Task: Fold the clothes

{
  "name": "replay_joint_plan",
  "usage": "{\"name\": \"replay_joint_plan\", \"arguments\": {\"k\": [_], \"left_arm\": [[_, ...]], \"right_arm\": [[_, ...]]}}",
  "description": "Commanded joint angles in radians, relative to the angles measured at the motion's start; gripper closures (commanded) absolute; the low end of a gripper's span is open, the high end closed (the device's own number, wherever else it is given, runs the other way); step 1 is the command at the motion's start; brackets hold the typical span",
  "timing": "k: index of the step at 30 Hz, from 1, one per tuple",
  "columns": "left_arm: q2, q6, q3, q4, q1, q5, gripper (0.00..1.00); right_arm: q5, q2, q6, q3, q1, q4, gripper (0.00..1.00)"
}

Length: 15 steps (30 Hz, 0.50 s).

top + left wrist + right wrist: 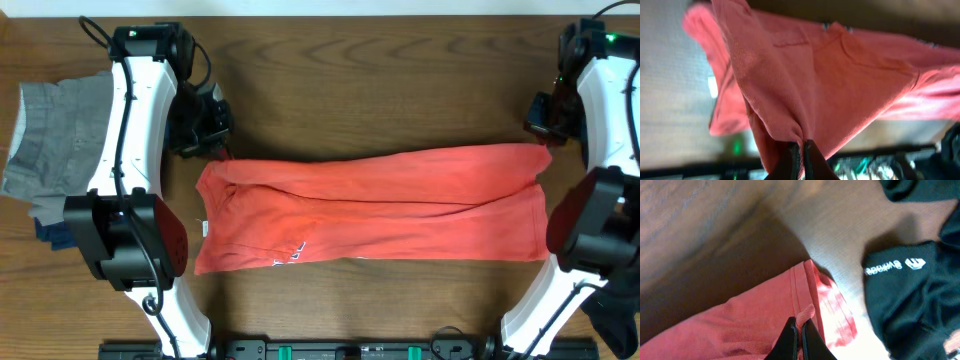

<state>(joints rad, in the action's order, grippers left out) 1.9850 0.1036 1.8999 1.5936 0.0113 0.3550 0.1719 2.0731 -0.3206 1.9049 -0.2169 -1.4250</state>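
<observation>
With the left fingers [789,159] and right fingers [786,341] each clamped on a far corner of the coral T-shirt [375,205] spread across the surface [380,90], both should carry that edge forward evenly and taut, avoiding wrinkles.

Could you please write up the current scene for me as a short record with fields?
garment in work: coral-red T-shirt, lying as a long band across the table
left claw: shut on the T-shirt's far edge
right claw: shut on the T-shirt's far edge, at the hem
set aside: grey garment at the left, black garment with white logo at the right
</observation>
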Motion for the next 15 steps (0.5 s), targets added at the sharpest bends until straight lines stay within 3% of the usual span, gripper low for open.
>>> {"name": "replay_joint_plan", "arguments": {"k": [1,8,15], "left_arm": [[-0.007,-0.064,0.002,0.056,0.004,-0.001,0.95],[-0.019,-0.074,-0.004,0.096,0.004,-0.072,0.94],[-0.087,-0.074,-0.075,0.096,0.005,-0.098,0.94]], "right_arm": [[0.011,-0.025,0.038,0.018,-0.005,-0.031,0.99],[0.143,-0.025,0.037,0.015,-0.008,-0.081,0.99],[0.156,-0.025,0.037,0.009,-0.027,-0.131,0.99]]}}
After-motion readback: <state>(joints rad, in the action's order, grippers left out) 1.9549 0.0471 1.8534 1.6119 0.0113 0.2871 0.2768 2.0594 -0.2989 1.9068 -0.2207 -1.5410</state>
